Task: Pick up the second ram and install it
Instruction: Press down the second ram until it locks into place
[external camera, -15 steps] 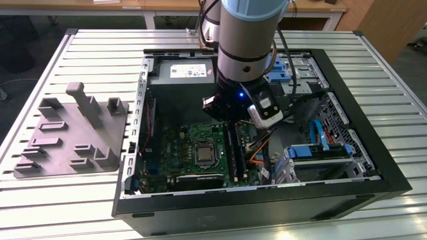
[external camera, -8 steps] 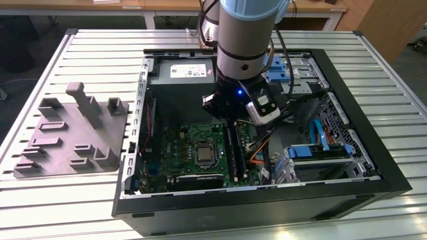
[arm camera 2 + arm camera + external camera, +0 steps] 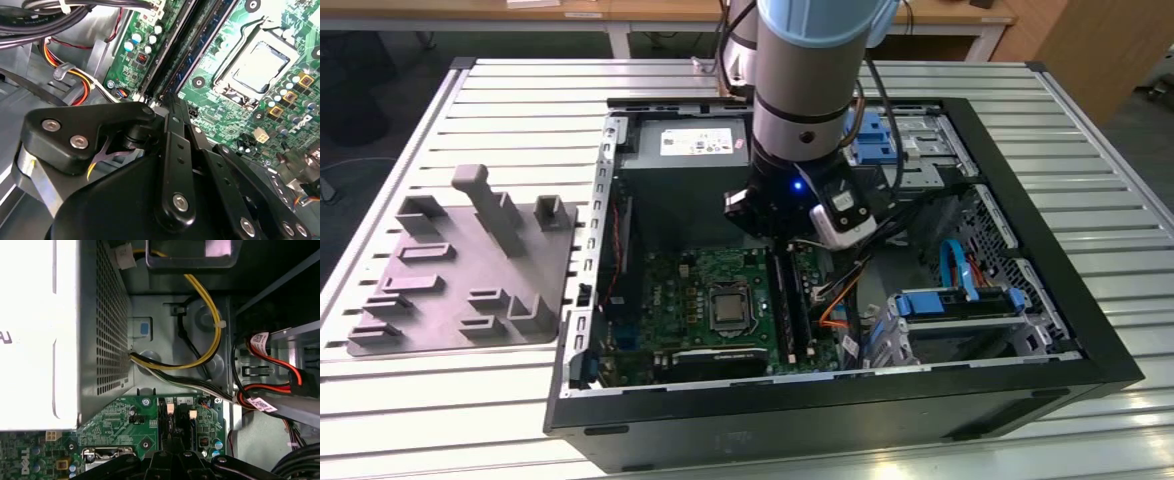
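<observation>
We see the gripper (image 3: 778,238) low inside the open computer case (image 3: 1067,290), right above the motherboard (image 3: 700,290) slot rails (image 3: 165,65). A dark stick, probably the second ram (image 3: 202,37), sits in those rails. Finger opening: fully closed.
</observation>
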`<state>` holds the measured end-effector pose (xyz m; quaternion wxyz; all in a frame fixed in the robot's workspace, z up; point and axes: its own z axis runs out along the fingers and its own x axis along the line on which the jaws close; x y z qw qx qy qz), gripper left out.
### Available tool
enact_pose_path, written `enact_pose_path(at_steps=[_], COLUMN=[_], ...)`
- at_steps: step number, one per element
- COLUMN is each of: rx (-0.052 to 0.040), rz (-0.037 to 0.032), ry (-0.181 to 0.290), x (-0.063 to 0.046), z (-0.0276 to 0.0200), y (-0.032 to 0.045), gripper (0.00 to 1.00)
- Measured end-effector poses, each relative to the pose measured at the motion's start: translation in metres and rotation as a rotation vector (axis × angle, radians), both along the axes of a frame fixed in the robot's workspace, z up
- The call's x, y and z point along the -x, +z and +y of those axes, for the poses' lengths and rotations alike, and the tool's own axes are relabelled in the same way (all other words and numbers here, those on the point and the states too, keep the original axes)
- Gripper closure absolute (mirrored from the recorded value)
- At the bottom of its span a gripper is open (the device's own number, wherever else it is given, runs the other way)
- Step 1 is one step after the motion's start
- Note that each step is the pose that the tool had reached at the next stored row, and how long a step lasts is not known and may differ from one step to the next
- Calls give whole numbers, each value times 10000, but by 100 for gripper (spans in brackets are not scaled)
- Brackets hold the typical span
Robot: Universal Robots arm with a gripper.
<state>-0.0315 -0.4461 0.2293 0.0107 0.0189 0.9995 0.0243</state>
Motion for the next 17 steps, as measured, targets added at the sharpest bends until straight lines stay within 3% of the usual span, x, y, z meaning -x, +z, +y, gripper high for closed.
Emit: enact_pose_path(at_steps=[17], rx=[3], rz=[1], ry=[0], x=[0], z=[8], y=[-79], gripper=[90])
